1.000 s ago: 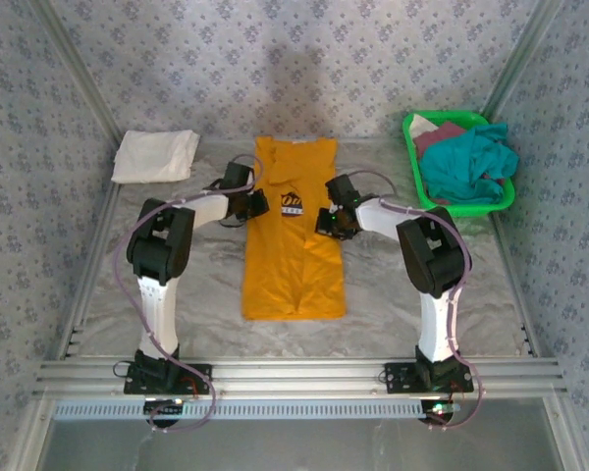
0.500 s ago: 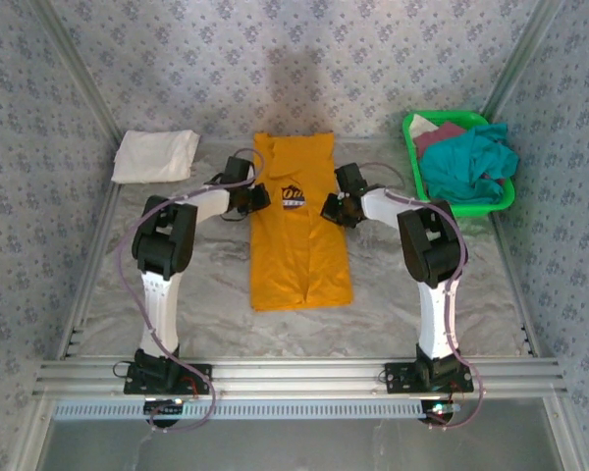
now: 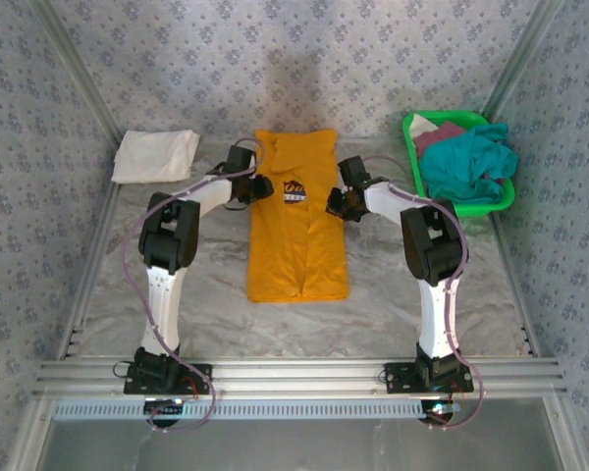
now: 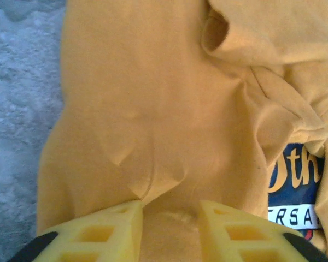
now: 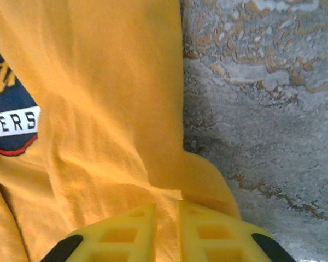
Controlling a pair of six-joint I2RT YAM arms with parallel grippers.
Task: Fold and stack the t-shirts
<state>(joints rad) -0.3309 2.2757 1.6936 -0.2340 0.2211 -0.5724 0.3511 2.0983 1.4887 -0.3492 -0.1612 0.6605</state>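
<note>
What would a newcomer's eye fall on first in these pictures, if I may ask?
The mustard-orange t-shirt, folded into a long strip, lies in the middle, with the left gripper and the right gripper at its side edges beside the navy chest print. At the far right, a green plastic basket holds a teal t-shirt and a maroon t-shirt; a folded white t-shirt lies at the far left.

On the grey table [image 3: 393,294]: an orange t-shirt [image 3: 296,250] between the left gripper [image 3: 260,186] and right gripper [image 3: 335,204], a white, seemingly folded t-shirt [image 3: 155,155] left of them, and a green basket [image 3: 461,209] to their right.
</note>
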